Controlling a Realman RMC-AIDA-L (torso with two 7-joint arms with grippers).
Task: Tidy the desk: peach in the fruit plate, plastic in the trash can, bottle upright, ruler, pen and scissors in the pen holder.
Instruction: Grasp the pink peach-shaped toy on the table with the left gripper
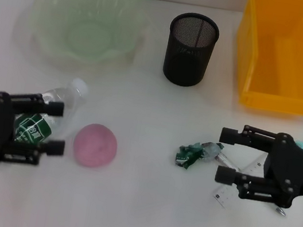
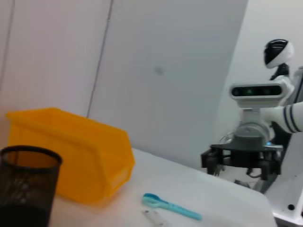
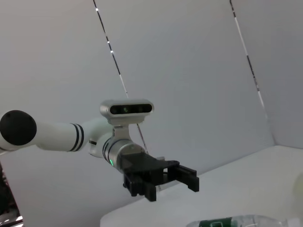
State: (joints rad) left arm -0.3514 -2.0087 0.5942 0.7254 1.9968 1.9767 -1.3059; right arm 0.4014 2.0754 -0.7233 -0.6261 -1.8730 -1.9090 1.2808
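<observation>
We hold our left gripper (image 1: 56, 126) spread wide over the lying bottle (image 1: 46, 116); our right gripper (image 1: 227, 155), likewise spread, hovers over the ruler (image 1: 241, 178).

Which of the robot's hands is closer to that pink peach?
The left. The left hand is open just beside the peach, over the lying bottle. The right hand is open across the table, past the crumpled plastic.
</observation>
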